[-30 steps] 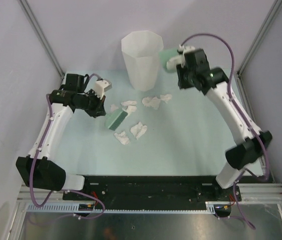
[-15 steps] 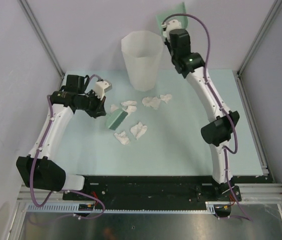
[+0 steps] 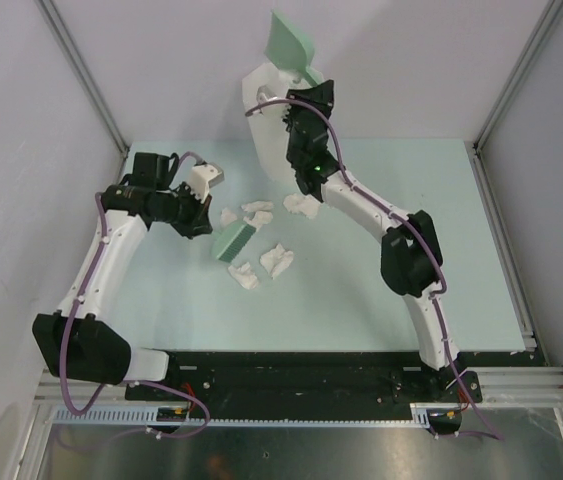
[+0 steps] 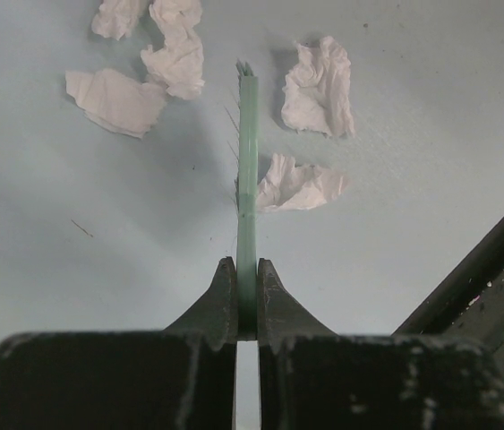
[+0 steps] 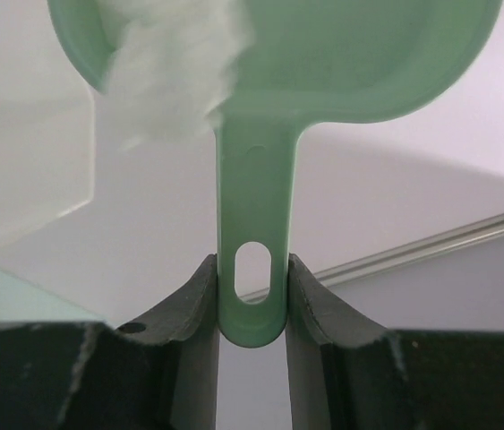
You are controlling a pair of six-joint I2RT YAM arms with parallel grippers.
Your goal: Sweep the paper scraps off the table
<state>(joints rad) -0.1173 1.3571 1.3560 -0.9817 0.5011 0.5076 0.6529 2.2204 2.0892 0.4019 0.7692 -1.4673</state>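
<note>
Left gripper (image 4: pixel 247 269), clamped on a thin green plastic brush (image 4: pixel 248 161) low over the pale mint table (image 3: pixel 361 290), can push the crumpled white paper scraps (image 3: pixel 277 260) lying at its twelve-to-five o'clock. Right gripper (image 5: pixel 252 269) pinches the handle of a green plastic dustpan (image 5: pixel 350 54), tipped to dump into the tall white faceted bin (image 3: pixel 264 110) at twelve.

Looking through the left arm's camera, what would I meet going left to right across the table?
Flat paper scrap → crumpled paper scrap → green brush, gripped edge-on by the left pincer → nearer paper scrap on its right.
</note>
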